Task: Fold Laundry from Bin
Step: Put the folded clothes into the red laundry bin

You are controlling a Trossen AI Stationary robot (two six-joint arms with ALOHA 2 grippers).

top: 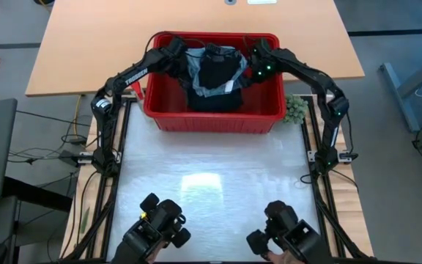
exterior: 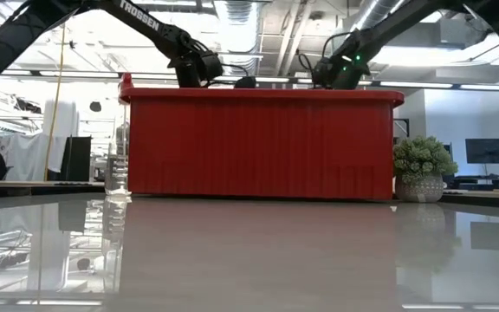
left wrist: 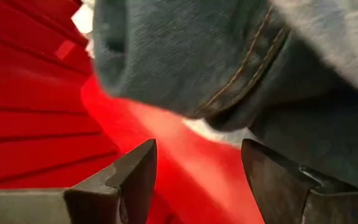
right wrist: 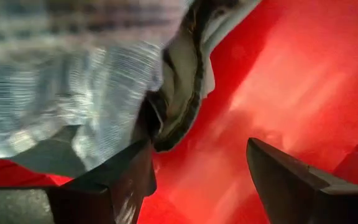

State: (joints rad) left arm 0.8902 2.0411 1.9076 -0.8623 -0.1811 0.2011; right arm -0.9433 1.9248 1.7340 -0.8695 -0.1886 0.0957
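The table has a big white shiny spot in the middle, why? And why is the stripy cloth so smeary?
High view: the pale patch on the table is glare from lights overhead. Low view: that glossy top mirrors the red bin and the room. Right wrist view: the striped garment hangs very near the camera, so it looks blurred; left wrist view: the denim garment is soft too.

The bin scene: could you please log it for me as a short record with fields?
bin: red tub at the far side of the table, holding the clothes
laundry: dark and light blue-grey garments piled inside the bin
left end effector: inside the bin at the pile's left, fingers open, denim just ahead of them
right end effector: inside the bin at the pile's right, fingers open
folding area: white mat, no garment on it yet
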